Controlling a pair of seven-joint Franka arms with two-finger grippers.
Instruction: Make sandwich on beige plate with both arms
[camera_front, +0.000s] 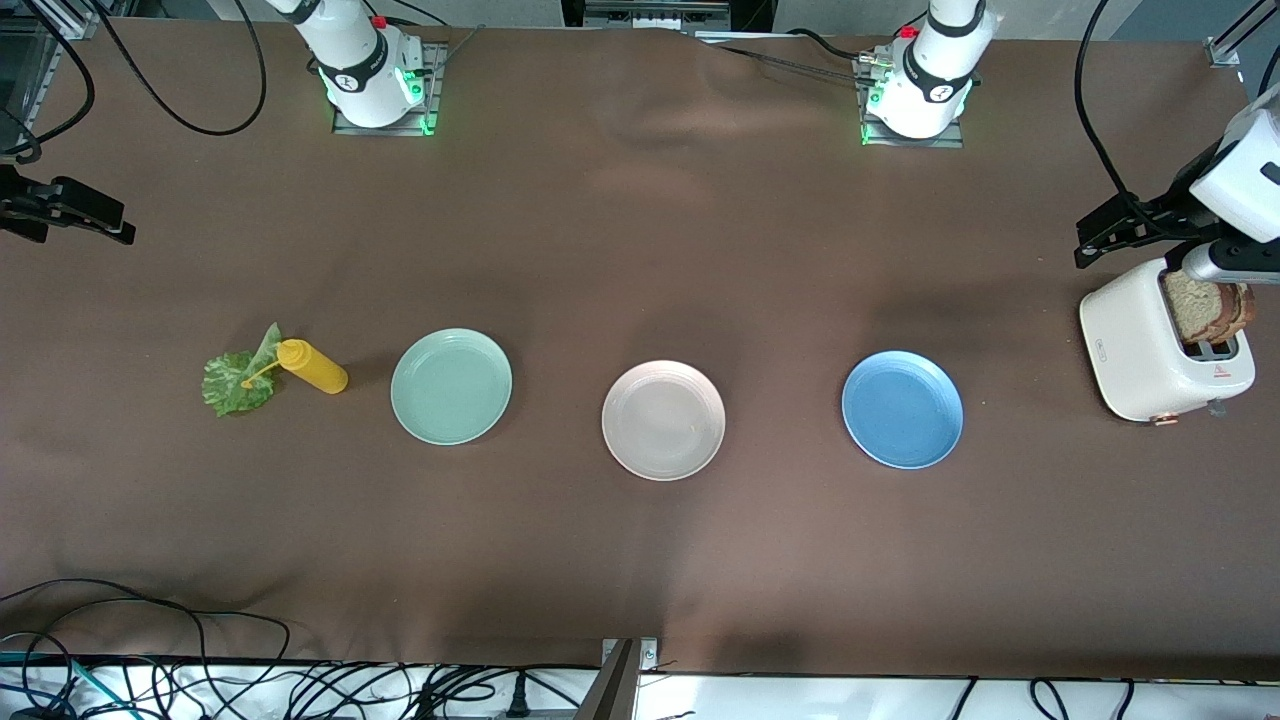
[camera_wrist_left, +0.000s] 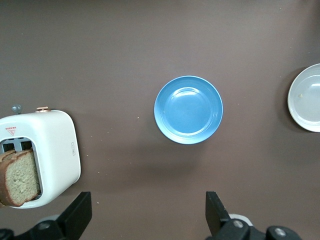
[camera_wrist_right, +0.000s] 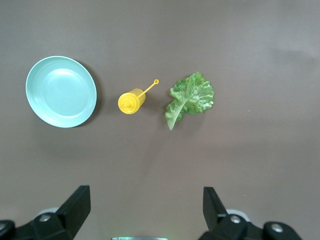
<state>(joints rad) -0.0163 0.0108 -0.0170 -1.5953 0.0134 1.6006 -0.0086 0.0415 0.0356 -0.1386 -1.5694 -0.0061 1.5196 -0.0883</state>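
Beige plate (camera_front: 663, 420): round, pale, shallow-rimmed, bare. Front view: it sits mid-table between the mint green plate (camera_front: 451, 385) and the blue plate (camera_front: 902, 409), with open brown table (camera_front: 640, 560) around each rim. A lettuce leaf (camera_front: 238, 378) lies near the yellow bottle (camera_front: 312, 366) toward the right arm's end. Two bread slices (camera_front: 1208, 308) stand in the white toaster (camera_front: 1160, 345) at the left arm's end. The left gripper (camera_front: 1110, 232) hangs beside the toaster; the right gripper (camera_front: 70, 212) hangs over the table's edge.

Left wrist view: left gripper fingers (camera_wrist_left: 79, 212) spread wide, holding nothing, above bare table near the blue plate and toaster.

Right wrist view: right gripper fingers (camera_wrist_right: 77, 204) spread wide, holding nothing, with the bottle and leaf apart from the mint plate.
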